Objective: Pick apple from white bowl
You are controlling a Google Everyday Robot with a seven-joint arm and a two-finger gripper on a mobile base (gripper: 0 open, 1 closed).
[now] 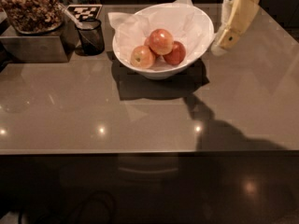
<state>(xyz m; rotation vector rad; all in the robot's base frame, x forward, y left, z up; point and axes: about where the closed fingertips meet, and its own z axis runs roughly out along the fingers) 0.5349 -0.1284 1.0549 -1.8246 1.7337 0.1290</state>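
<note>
The white bowl (187,20) stands at the back middle of the grey table, lined with crumpled white paper. The apple (161,41), orange-red with a pale blush, lies on top in the bowl. A darker red apple (176,54) lies to its right and a smaller yellowish-pink apple (142,57) to its left. My gripper (224,40) hangs at the upper right, just beside the bowl's right rim, above the table. It holds nothing that I can see.
A small dark cup (91,35) with a utensil stands left of the bowl. A metal box with a bowl of nuts (30,10) sits at the far left. A checkered tag (84,10) lies behind the cup. The table's front edge (149,150) runs across the middle.
</note>
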